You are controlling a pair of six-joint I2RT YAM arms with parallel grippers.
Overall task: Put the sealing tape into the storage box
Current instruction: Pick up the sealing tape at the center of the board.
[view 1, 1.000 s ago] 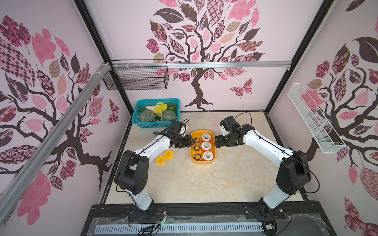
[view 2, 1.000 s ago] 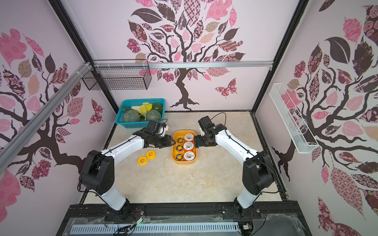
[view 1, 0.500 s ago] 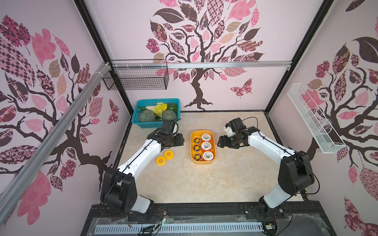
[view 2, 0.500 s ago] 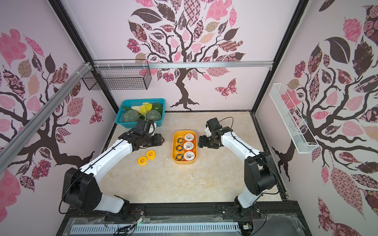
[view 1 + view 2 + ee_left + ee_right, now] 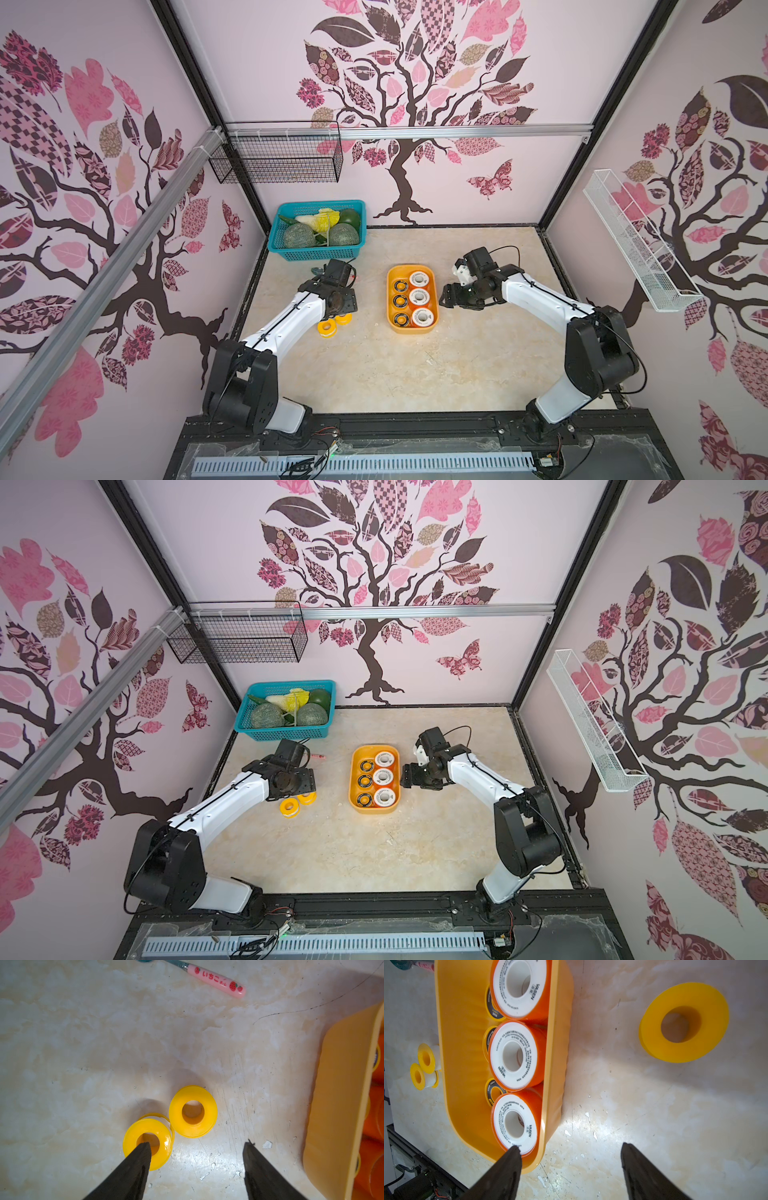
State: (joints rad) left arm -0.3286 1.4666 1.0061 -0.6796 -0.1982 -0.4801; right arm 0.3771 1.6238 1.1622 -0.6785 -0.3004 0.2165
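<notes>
Three orange-rimmed white-faced spools and three small black-faced spools fill the yellow-orange storage box, frame centre. Two plain yellow spools lie just left of it. The left gripper hovers over them, jaws apart. The right gripper is beside the box, jaws apart and empty.

Walls: pale pink, printed with dark trees, pink leaves, butterflies.
Floor: beige marbled, scuffed, white flecks.
Posts: black, in both back corners.
Rail: silver, across back wall.
Black wire basket: on back wall.
White wire basket: on right wall.
</notes>
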